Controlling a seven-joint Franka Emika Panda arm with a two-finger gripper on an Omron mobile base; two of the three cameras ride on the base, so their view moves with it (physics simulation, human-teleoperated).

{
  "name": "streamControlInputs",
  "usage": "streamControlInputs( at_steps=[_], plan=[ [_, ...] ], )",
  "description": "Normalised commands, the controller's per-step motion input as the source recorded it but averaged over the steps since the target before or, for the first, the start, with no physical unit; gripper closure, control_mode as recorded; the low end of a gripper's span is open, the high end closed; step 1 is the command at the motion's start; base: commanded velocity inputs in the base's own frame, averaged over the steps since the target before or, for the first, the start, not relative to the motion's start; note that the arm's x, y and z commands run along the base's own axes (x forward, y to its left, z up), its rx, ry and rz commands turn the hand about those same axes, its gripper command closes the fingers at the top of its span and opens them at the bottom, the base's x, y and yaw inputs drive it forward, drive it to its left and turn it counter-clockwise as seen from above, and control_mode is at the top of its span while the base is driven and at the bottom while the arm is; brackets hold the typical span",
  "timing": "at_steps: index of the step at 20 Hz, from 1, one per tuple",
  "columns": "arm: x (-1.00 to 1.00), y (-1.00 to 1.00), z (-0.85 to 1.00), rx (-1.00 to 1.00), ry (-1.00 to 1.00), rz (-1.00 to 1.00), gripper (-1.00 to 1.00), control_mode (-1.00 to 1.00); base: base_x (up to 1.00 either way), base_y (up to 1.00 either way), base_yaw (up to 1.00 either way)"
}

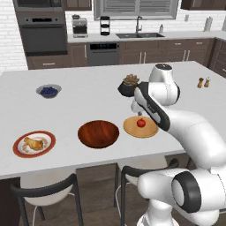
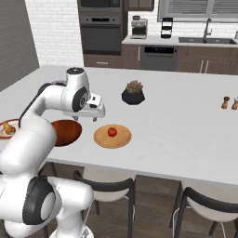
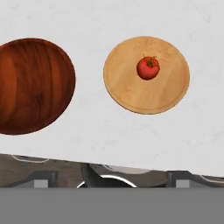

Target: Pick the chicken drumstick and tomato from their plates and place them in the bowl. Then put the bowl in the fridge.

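A: Where's the tomato (image 3: 148, 68)?
B: On the wooden plate (image 3: 127, 87), beside the empty bowl (image 3: 30, 85), seen from the hand.
A: And the chicken drumstick (image 1: 33, 143)?
B: On the red-rimmed plate (image 1: 18, 148), left end of the tabletop (image 1: 88, 75). The end effector (image 2: 95, 113) hangs above, fingers spread, holding nothing.

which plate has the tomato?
The plain wooden plate, right of the bowl. The red-rimmed white plate, left of the bowl, carries the drumstick.

Two plates (image 1: 34, 144) (image 1: 140, 127), one tomato (image 1: 141, 123) and one drumstick (image 1: 33, 142). One wooden bowl (image 1: 98, 133), one blueberry bowl (image 1: 48, 91). One plant pot (image 1: 127, 86), two shakers (image 1: 203, 82).
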Motion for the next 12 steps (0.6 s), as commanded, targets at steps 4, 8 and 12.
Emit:
streamControlInputs(
  at_steps=[4, 8, 12],
  plan=[
    [0.62, -0.13, -0.6, 0.01, 0.01, 0.0, -1.0, -1.0, 0.0, 0.0, 0.0],
    [0.52, -0.01, -0.26, 0.0, 0.02, 0.0, -1.0, -1.0, 0.0, 0.0, 0.0],
    [0.41, -0.01, -0.34, 0.01, 0.0, 0.0, -1.0, -1.0, 0.0, 0.0, 0.0]
  ],
)
